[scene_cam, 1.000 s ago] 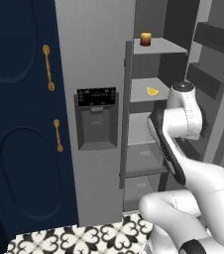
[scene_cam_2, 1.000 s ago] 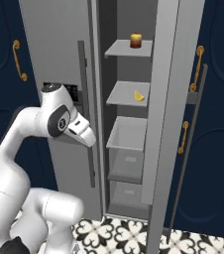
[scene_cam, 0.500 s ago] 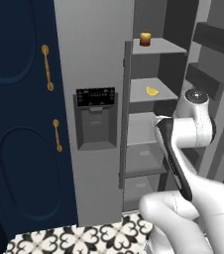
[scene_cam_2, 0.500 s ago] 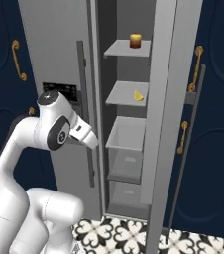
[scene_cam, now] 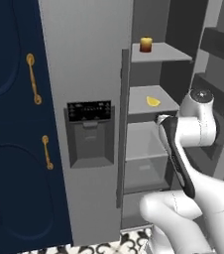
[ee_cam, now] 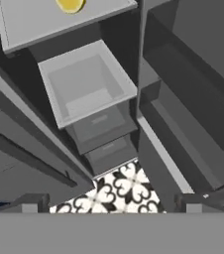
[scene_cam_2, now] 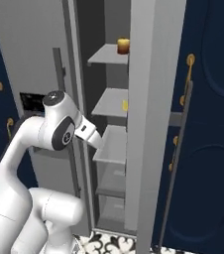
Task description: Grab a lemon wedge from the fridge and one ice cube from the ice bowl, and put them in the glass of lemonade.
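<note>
Reaching toward the open right half of the tall light-grey two-door fridge (scene_cam: 89,64), my white arm bends in front of its shelves, wrist level with the second shelf. My gripper (ee_cam: 111,203) has its two dark finger tips spread as wide as they go, one at each lower corner of the hand view, with nothing between them.

The small bright yellow lemon wedge (scene_cam: 153,101) lies on the second grey shelf from the top, toward the shelf's right side in the left base view, and apart from my hand. In the right base view it shows as a yellow sliver (scene_cam_2: 125,105) at the edge of the open door. In the hand view it sits at the top edge (ee_cam: 70,5), on that shelf above a clear open drawer bin (ee_cam: 86,87).

One shelf higher stands a short amber jar with a dark band (scene_cam: 145,44), alone on its shelf. The left fridge door is shut and carries a dark dispenser panel (scene_cam: 89,111). Navy cabinets with gold handles (scene_cam: 32,79) stand to the left of it. Black-and-white patterned floor tiles (ee_cam: 121,191) lie below the fridge drawers.
</note>
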You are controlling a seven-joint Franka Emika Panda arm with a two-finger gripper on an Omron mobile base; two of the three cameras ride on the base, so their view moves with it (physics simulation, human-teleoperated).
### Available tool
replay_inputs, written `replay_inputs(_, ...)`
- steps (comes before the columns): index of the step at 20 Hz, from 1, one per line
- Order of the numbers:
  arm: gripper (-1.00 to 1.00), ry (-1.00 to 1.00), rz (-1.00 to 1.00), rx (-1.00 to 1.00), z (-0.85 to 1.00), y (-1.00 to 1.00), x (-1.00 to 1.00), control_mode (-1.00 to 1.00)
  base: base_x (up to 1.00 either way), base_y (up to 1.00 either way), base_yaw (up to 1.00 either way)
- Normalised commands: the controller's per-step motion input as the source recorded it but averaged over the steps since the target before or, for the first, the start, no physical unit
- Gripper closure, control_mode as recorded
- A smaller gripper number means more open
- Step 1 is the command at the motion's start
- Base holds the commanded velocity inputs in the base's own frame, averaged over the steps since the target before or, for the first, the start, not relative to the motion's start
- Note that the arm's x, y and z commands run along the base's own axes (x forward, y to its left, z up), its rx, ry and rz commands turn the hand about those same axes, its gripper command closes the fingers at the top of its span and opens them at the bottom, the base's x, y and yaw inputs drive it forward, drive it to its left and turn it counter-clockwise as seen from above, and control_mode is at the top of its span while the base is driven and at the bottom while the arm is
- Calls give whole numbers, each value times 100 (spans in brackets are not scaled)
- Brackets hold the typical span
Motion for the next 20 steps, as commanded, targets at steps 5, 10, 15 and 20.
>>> replay_inputs(5, -100, 0, 0, 0, 0, 0, 0, 100, 53, -54, 1)
replay_inputs(10, -100, 0, 0, 0, 0, 0, 0, 100, 83, -21, 3)
replay_inputs(15, -100, -9, 12, -3, 13, -3, 45, -100, 14, -4, 0)
replay_inputs(20, -100, -7, 27, -9, 0, 0, 64, -100, 0, 0, 0)
